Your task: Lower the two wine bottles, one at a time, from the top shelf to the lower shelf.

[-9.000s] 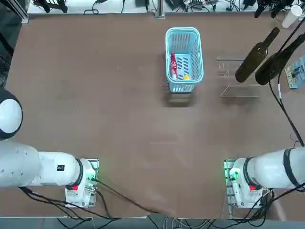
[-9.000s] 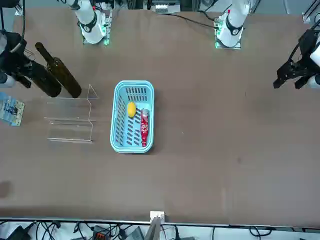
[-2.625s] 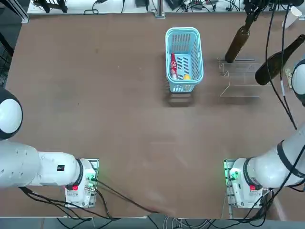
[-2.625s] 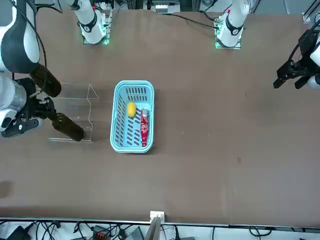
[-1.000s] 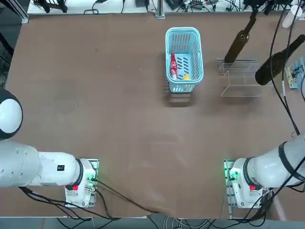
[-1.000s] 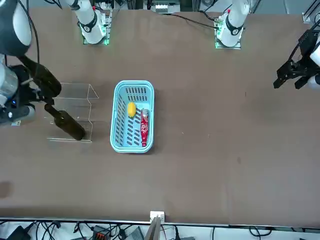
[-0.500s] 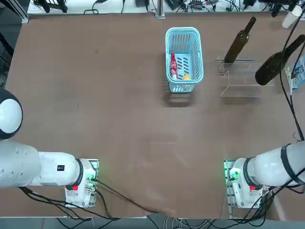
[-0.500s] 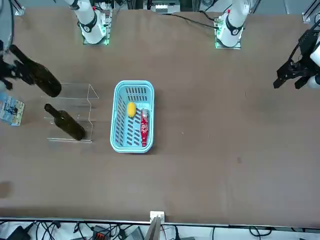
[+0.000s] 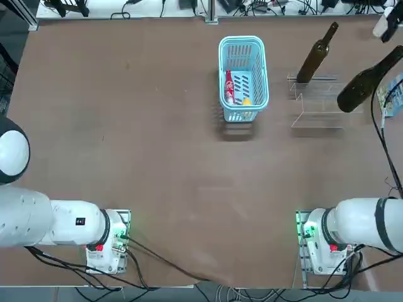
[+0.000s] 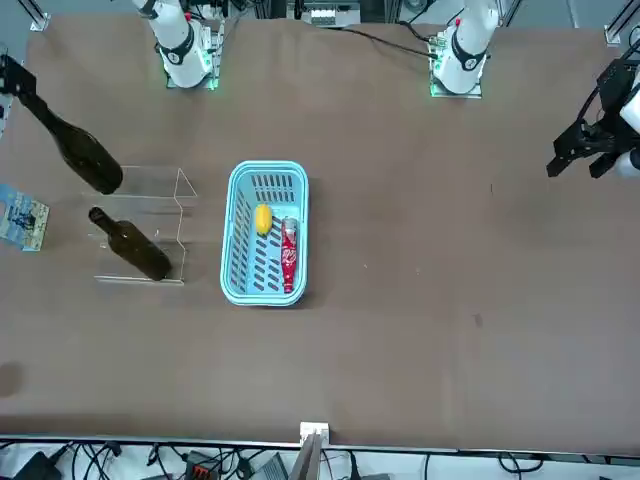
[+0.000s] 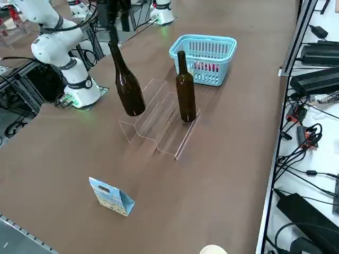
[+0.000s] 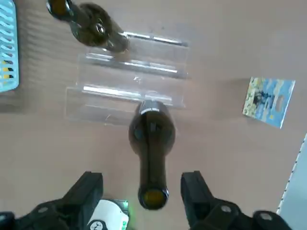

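Right gripper: fingers spread wide, nothing gripped. In wrist view the upper bottle's neck shows in the gap, with space to either side; can't tell if the fingertips are level with the neck or above it. Upper bottle: dark glass, upright on the top shelf of the clear stepped stand. Lower bottle: upright on the lower shelf, the tier on the side away from the robot's bases. Top view: blue basket left of stand, well apart, holding a red-labelled bottle and a yellow item. Blue printed box on table, right of stand. White cup farther off, partly in side view.
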{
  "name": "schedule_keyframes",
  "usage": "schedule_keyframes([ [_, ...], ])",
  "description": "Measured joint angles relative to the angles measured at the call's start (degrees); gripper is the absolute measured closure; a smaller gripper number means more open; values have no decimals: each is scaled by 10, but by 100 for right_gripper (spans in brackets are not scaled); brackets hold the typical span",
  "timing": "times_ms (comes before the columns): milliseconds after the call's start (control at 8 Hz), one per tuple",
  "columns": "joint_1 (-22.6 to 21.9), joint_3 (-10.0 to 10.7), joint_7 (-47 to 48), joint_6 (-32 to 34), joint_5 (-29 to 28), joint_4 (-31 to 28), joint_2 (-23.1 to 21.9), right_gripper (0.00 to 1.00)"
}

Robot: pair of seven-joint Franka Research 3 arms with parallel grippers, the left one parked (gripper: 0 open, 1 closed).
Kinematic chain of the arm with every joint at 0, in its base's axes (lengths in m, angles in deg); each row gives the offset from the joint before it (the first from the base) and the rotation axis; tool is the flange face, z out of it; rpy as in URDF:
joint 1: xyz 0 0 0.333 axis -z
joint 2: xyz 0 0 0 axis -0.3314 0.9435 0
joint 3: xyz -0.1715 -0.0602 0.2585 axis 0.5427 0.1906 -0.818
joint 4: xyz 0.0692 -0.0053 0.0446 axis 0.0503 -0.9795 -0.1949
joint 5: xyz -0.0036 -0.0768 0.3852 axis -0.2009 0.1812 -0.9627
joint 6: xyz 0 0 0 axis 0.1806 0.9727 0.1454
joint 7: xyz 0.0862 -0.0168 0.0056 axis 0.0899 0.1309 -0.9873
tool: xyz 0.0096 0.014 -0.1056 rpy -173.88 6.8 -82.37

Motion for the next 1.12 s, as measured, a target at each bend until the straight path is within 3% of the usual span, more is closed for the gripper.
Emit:
schedule_keyframes([
  [375,13,0,0,-32,2,-79,-48,10],
  [1125,24,-1,-20,-63,6,-90,-44,17],
])
